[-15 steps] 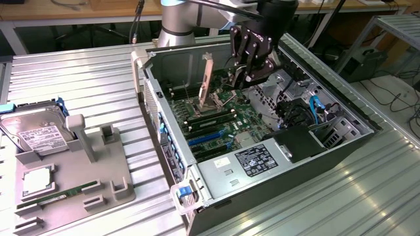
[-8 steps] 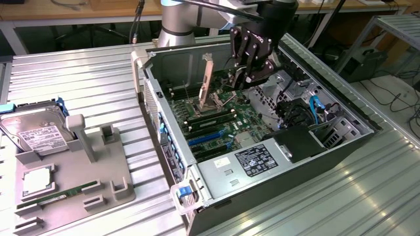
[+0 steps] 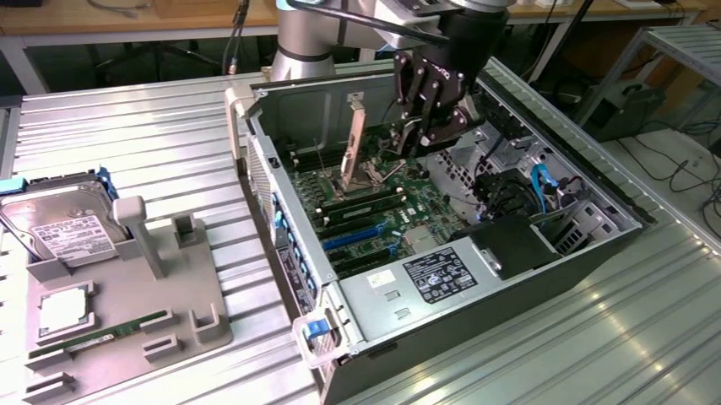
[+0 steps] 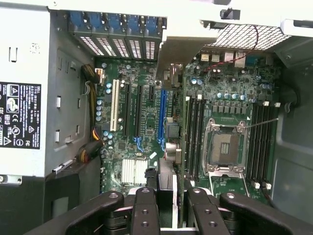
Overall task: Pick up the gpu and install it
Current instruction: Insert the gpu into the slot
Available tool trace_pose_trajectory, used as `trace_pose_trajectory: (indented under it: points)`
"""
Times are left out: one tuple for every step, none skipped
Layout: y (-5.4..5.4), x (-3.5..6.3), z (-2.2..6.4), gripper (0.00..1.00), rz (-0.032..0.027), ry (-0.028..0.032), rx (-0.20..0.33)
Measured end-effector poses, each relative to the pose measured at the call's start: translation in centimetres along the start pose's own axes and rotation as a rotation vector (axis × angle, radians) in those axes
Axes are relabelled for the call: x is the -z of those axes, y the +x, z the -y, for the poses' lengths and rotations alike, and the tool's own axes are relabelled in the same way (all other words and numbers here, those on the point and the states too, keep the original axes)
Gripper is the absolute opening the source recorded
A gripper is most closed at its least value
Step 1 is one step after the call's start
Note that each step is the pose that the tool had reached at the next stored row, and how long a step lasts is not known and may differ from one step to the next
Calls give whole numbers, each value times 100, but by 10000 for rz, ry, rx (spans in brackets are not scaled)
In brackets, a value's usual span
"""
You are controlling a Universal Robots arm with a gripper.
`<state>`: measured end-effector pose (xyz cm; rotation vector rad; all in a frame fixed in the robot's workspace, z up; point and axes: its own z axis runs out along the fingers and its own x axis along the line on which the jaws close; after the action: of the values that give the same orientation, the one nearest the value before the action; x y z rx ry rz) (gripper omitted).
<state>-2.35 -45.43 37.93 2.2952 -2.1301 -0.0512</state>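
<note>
Gripper [image 3: 420, 142] [image 4: 170, 193] is down inside the open case [image 3: 485, 342]. Its black fingers [image 4: 145, 210] are set partway closed and clamped on the gpu [image 3: 356, 143] [image 4: 168, 181]. The card hangs upright on edge, pale metal bracket toward the slotted rear wall. It sits over the green board [image 4: 142, 142], just beside the blue slot [image 4: 161, 115]. Cannot tell whether its lower edge meets a slot.

Around it:
- black memory slots on either side of a bare silver socket [image 4: 225, 147]
- white finned heatsink [image 4: 133, 171]
- silver power supply [image 3: 434, 283] with a black label
- blue cable [image 3: 544, 190] in the drive bay

Case lies on its side on a table [image 3: 147, 126] of ribbed aluminium with a dull sheen and long straight grooves.

To the exterior view's left, well apart from the case, a matt grey moulded holder [image 3: 186, 295] sits on the same table. It carries:
- hard drive [image 3: 62, 228] with a white label, propped at a tilt
- square silver chip [image 3: 67, 308], lying flat
- slim green memory stick [image 3: 107, 336] in a groove

Room: wooden benches [image 3: 46, 21] run along the back, and the grey arm base [image 3: 310, 42] rises behind the case. At the exterior view's right, cables [image 3: 676, 169] lie loose on the floor beside a metal-frame rack [image 3: 676, 51].
</note>
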Motion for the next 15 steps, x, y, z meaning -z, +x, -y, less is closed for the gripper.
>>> trace_pose_trajectory:
  points:
    - [0, -11, 0, 28, -1, 0, 0]
    - [0, -19, 1, 28, -1, 0, 0]
    - [1, -27, 1, 28, -1, 0, 0]
    - [1, -37, 1, 28, -1, 0, 0]
    - [1, -45, 1, 28, -1, 0, 0]
    - [1, -54, 2, 28, -1, 0, 0]
    - [1, -64, 2, 28, -1, 0, 0]
    - [2, -73, 2, 28, -1, 0, 0]
    - [2, -82, 2, 28, -1, 0, 0]
    - [2, -90, 2, 28, -1, 0, -1]
    - [3, -99, 3, 28, -1, 0, -1]
    - [3, -106, 3, 28, -1, -1, 0]
    - [3, -114, 3, 28, 0, 0, 0]
    - [4, -122, 4, 28, -1, 0, 0]
    - [5, -129, 4, 28, -1, 0, 1]
